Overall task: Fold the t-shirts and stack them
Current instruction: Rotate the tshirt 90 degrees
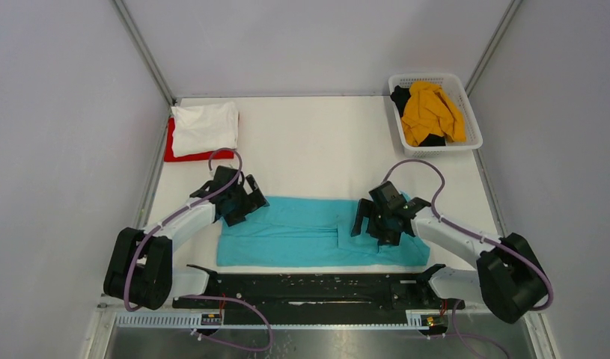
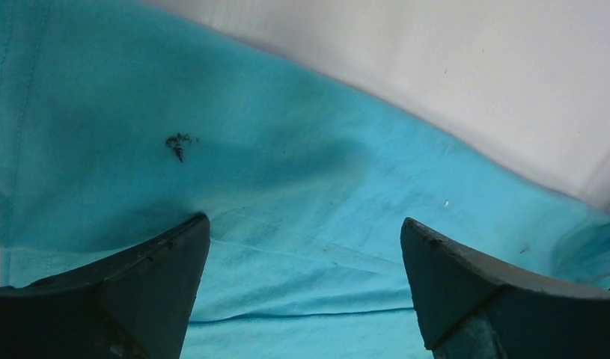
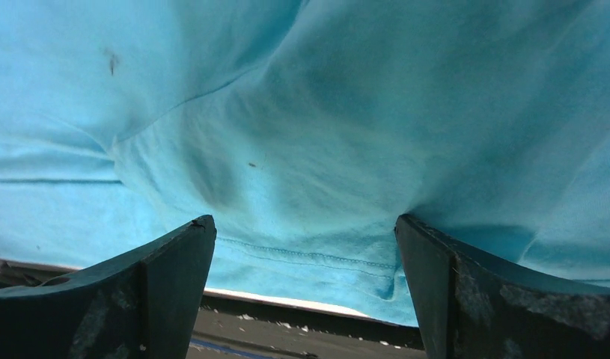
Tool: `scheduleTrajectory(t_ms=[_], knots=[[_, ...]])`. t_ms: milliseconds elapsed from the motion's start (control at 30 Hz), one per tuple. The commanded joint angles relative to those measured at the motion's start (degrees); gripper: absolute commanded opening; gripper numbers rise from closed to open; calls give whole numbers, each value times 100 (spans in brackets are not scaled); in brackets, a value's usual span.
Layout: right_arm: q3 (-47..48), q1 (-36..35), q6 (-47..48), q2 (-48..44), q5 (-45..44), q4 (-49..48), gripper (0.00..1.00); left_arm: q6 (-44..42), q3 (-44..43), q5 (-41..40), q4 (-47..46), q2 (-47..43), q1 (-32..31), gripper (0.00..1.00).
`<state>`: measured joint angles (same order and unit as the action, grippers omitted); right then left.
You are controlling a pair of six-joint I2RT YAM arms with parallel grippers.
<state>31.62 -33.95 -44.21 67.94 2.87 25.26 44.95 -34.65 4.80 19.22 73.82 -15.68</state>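
A turquoise t-shirt lies spread in a long band across the near part of the table. My left gripper is open over its far left end, with cloth between the fingertips. My right gripper is open over its right part; its fingers press down by a stitched hem. A folded white shirt lies on a red one at the far left. An orange shirt and a black one fill a white basket.
A black rail runs along the near edge between the arm bases; it also shows in the right wrist view. Grey walls close in the left, right and far sides of the white table.
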Motion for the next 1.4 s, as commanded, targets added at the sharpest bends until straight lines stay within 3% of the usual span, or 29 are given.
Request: scheduleTrajectory(t_ms=[0,133,267,633,867,933,1067,1200,1367], knots=[[346,443,90,779,-625,-304,100,57,216,-82,-96,-120,-67,99],[1297,1171,387,1839,-230,-613,100,320,462,61,-340,-284,-277,99],[2534,1353,816,2892,227,-562,100,616,527,290,-506,-293,-521,99],[7425,1506,1281,6020,1175,1024,100,1502,399,590,-1069,-69,-1931,99],[12319,1454,1172,8958,2000,3011,100,1589,-91,1029,-1508,884,-2788,99],[12400,1453,1022,9061,2306,2730,100,1584,-370,1181,-1591,1199,-3043,99],[11218,1433,878,8566,2580,1649,99,1604,-870,1220,-1588,1583,-3459,99],[12232,1409,1167,8698,2443,1918,99,1466,-1244,1010,-1266,1571,-3826,99],[11953,1409,1425,7682,1906,1711,99,1147,-1418,332,-480,958,-4085,99]])
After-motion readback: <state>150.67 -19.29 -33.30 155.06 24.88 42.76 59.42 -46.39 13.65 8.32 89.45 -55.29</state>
